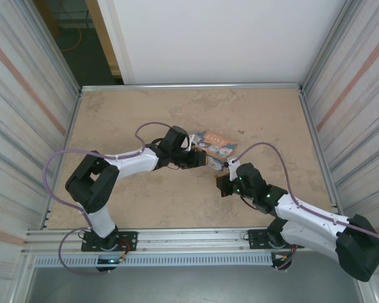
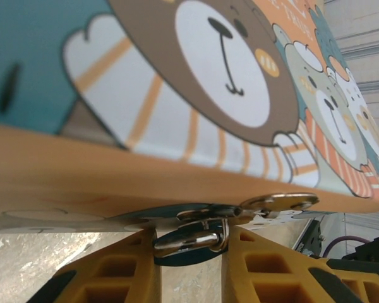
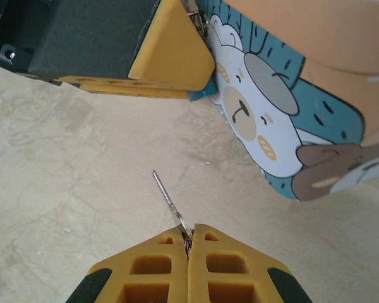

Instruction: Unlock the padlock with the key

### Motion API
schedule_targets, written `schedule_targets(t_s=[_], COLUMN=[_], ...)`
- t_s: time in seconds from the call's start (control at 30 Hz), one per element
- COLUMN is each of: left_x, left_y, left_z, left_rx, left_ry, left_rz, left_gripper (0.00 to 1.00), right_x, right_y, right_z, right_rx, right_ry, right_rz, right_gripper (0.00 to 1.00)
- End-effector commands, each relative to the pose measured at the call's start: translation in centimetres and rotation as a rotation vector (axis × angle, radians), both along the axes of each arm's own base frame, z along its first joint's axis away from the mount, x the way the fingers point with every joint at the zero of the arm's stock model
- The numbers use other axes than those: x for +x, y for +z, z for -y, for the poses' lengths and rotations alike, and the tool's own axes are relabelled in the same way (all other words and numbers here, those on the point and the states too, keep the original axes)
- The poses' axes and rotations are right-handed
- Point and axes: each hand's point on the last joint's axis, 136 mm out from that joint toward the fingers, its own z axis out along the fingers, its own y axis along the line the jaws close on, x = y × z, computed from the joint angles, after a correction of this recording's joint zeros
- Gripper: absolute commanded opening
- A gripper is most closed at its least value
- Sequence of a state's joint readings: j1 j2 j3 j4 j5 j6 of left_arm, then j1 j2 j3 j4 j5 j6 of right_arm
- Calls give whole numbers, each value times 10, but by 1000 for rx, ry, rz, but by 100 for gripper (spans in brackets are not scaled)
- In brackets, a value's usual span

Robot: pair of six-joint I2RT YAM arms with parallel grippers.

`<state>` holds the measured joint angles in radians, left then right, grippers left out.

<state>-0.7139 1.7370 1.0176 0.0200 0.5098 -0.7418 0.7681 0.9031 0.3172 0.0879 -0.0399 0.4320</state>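
Beige mottled table [image 1: 145,208] between ribbed walls [image 1: 25,95] carries a cartoon-bear tin box [image 1: 216,144]. The left gripper [image 2: 192,251] pinches the tiny teal, silver-shackled padlock [image 2: 189,240] at the box's edge. The right gripper [image 3: 189,238], jaws pressed together, holds a thin key [image 3: 167,199] nearby.

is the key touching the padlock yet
Apart. The right wrist view shows bare table between the tip of the thin silvery key and the small teal-blue padlock.
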Motion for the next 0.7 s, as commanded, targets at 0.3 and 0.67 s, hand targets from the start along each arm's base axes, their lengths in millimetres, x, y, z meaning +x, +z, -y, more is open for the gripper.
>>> schedule_targets(t_s=[0.3,0.67], left_x=[8,6], left_y=[44,42], left_z=[23,24], left_rx=[-136,-142], left_ry=[-16,-15], left_rz=[27,21], left_gripper=[24,24], right_x=[8,20], right_y=[4,3], right_z=[15,-9], right_rx=[-41,-100], right_ry=[-88,-70], right_rz=[130,181], right_gripper=[0,0])
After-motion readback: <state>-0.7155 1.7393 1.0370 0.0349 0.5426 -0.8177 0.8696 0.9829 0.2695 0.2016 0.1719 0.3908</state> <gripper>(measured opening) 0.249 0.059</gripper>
